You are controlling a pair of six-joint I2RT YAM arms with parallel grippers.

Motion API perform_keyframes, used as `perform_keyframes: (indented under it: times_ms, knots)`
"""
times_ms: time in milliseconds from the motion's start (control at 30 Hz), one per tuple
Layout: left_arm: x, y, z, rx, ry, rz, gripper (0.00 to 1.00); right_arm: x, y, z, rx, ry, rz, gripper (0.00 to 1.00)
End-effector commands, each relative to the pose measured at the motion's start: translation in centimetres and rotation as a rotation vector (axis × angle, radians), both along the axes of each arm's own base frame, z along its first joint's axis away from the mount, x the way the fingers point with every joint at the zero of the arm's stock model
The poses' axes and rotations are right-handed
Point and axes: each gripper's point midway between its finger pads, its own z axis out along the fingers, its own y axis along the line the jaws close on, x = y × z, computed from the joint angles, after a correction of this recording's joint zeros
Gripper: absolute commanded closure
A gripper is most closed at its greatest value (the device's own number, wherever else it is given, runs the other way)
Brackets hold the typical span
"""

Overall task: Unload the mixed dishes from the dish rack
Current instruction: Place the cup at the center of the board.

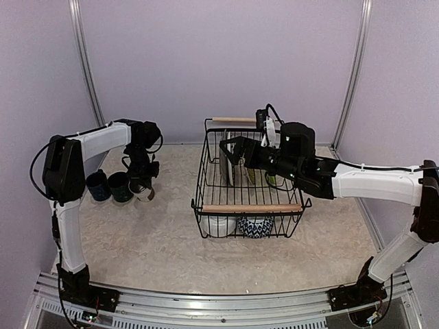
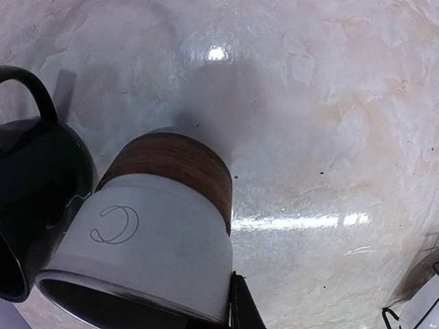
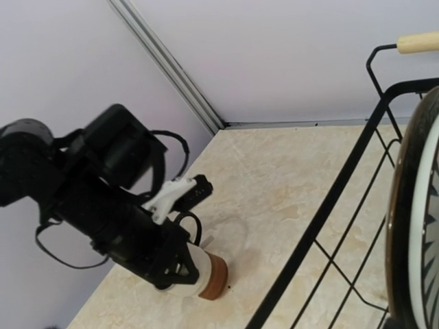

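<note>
My left gripper (image 1: 143,179) is shut on the rim of the white-brown cup (image 1: 145,192). The cup is tilted, with its brown base on the table (image 2: 171,161); one finger (image 2: 241,310) presses its outer wall. It also shows in the right wrist view (image 3: 206,274). The navy mug (image 1: 97,185) and the dark green mug (image 1: 120,186) stand just left of it. My right gripper (image 1: 230,146) hovers over the upright plates (image 1: 230,170) in the dish rack (image 1: 206,171). The black-and-white striped plate (image 3: 420,226) fills the right wrist view's right edge. A white bowl (image 1: 221,223) and a patterned bowl (image 1: 255,227) lie at the rack's front.
The rack has wooden handles at the front (image 1: 252,208) and back (image 1: 233,120). Its wires (image 3: 329,205) cross the right wrist view. Purple walls enclose the table on three sides. A dark mug (image 2: 34,199) sits close to the left of the held cup.
</note>
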Motion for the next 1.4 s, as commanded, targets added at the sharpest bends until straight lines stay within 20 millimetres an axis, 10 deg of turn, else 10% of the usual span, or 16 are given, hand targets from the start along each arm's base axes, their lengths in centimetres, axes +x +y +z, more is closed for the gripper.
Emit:
perform_keyframes:
  times_ms: [0, 800, 1367]
  knots:
    - [0.3, 0.3, -0.2, 0.031, 0.005, -0.018, 1.0, -0.1, -0.3, 0.2, 0.008, -0.005, -0.001, 0.0]
    - [0.8, -0.5, 0.2, 0.052, -0.021, -0.041, 0.73, 0.3, -0.8, -1.2, -0.078, 0.011, -0.026, 0.0]
    - [0.2, -1.9, 9.1, -0.138, -0.296, -0.056, 0.46, 0.2, -4.8, -8.0, -0.625, 0.17, -0.087, 0.0]
